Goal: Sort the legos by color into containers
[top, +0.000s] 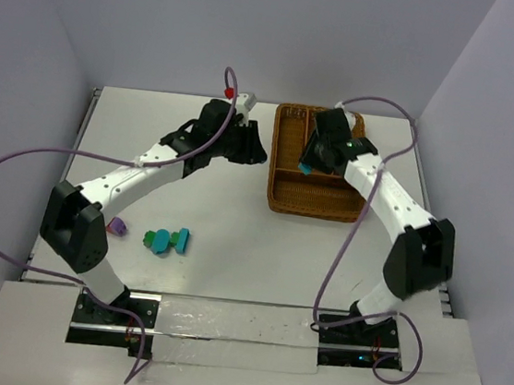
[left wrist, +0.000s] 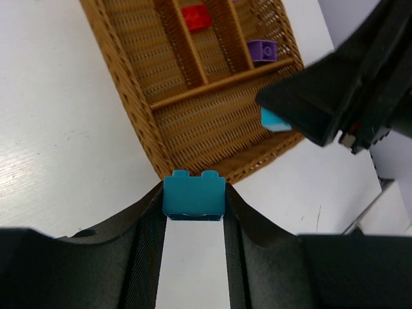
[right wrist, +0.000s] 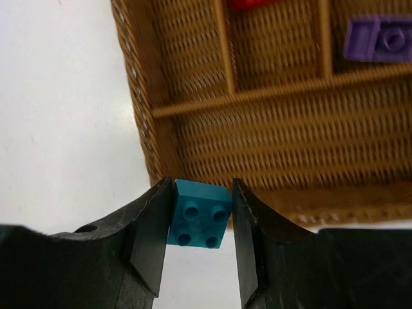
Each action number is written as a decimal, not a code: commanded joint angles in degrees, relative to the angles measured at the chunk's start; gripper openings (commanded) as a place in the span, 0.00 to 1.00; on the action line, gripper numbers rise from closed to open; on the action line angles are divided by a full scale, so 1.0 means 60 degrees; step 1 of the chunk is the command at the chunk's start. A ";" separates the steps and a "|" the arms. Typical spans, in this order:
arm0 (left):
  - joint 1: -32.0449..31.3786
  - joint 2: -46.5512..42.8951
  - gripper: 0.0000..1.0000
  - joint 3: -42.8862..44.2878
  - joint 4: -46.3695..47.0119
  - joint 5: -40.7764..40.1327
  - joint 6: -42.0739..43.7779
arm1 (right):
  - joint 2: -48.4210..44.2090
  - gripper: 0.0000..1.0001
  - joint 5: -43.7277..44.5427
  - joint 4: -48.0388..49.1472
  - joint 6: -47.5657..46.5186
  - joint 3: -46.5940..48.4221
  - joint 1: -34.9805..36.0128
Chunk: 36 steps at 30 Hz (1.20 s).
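My left gripper is shut on a teal-blue lego, studs up, just short of the wicker tray's near corner. My right gripper is shut on another teal-blue lego, studs toward the camera, at the outer edge of the tray's wide slot. From above, the left gripper sits left of the tray and the right gripper hangs over it. A red lego and a purple lego lie in separate narrow slots.
Loose on the table near the left arm's base lie a purple lego and a small cluster of teal and green legos. The right gripper's black body hangs close to the left wrist camera. Grey walls enclose the table.
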 commanded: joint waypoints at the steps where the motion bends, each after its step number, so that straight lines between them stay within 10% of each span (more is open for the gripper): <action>1: 0.0013 0.0002 0.00 0.0582 0.0108 -0.0673 -0.0655 | 0.1574 0.08 0.0748 0.0097 -0.0315 0.1829 -0.0088; 10: 0.0013 0.0234 0.00 0.0794 -0.0094 -0.0983 -0.0699 | 0.5134 0.19 0.0783 -0.0377 -0.0419 0.5572 -0.0214; 16: 0.0014 0.0427 0.00 0.0896 -0.0152 -0.1046 -0.0680 | 0.6333 0.73 0.0742 -0.0607 -0.0544 0.7127 -0.0238; 22: 0.0024 0.0529 0.00 0.0889 -0.0031 -0.0984 -0.0770 | 0.6356 0.84 0.0759 -0.0766 -0.0752 0.7809 -0.0271; 36: 0.0027 0.3603 0.00 0.3912 -0.0418 -0.1185 -0.0650 | -0.0012 0.84 0.1501 -0.0178 -0.0701 0.1835 -0.1992</action>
